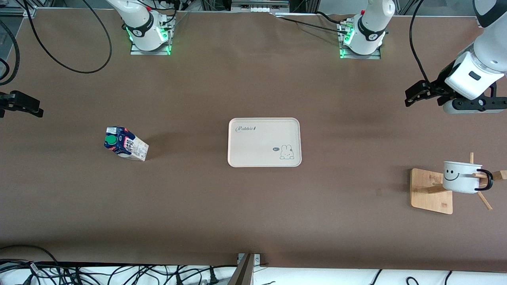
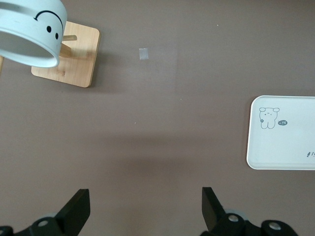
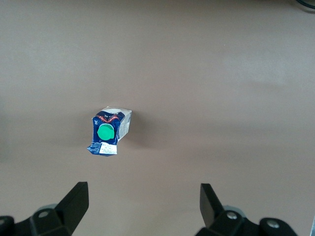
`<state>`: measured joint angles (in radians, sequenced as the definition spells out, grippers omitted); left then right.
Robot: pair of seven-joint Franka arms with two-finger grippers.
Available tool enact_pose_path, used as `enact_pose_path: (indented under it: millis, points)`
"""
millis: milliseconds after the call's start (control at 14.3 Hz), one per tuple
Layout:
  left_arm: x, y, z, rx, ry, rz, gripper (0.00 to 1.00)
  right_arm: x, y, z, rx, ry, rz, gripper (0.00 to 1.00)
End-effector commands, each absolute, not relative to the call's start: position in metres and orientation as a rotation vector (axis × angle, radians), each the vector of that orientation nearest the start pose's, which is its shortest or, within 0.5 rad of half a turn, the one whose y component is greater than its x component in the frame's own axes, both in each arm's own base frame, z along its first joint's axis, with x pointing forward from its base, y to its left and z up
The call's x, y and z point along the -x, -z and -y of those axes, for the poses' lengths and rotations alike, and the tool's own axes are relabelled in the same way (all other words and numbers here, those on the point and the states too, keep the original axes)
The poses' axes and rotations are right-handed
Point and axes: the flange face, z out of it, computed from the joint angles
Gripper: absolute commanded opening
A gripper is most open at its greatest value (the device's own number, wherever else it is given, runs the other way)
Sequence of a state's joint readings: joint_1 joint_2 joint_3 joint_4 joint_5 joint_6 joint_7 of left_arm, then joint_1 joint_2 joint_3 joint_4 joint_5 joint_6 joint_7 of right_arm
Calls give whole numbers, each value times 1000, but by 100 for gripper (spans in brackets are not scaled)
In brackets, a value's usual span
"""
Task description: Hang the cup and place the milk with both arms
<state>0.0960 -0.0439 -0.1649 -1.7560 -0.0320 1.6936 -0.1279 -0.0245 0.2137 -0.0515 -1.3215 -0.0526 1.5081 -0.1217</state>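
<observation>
Cup (image 1: pixel 462 177) white, smiley-faced; milk (image 1: pixel 126 143) seemingly upright

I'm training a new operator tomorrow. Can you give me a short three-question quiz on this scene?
1. True or false: the cup hangs on the wooden rack.
2. The milk stands: A) on the tray; B) on the bare table, toward the right arm's end; C) in the right gripper.
3. Fill in: the left gripper is ____.

Key: 1 true; 2 B; 3 open.
</observation>
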Motion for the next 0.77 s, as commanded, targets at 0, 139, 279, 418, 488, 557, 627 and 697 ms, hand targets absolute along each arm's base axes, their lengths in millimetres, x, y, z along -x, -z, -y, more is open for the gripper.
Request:
enact_pose_path:
  millis: [0,139,279,418,488,557,627,697]
  points:
    - [-544,-578,39,3152,-5,65,100,-609,-614,52,3211,-47,97,100]
    - [-548,-580,38,3156,2,72,100,-610,-613,53,3210,-52,95,100]
    - [-548,-581,39,3156,2,77,100,-610,-612,51,3207,-54,97,100]
    - [-547,-581,39,3151,0,81,100,-609,-611,50,3204,-68,102,100]
    - [-547,-581,41,3151,0,76,100,-609,-610,49,3202,-70,105,100]
    - [-548,-580,41,3154,0,77,100,-608,-609,49,3202,-70,105,100]
    - [-548,-580,40,3154,-3,77,100,-607,-606,50,3204,-73,106,100]
    - [-548,-580,40,3154,0,79,100,-606,-604,49,3205,-73,109,100]
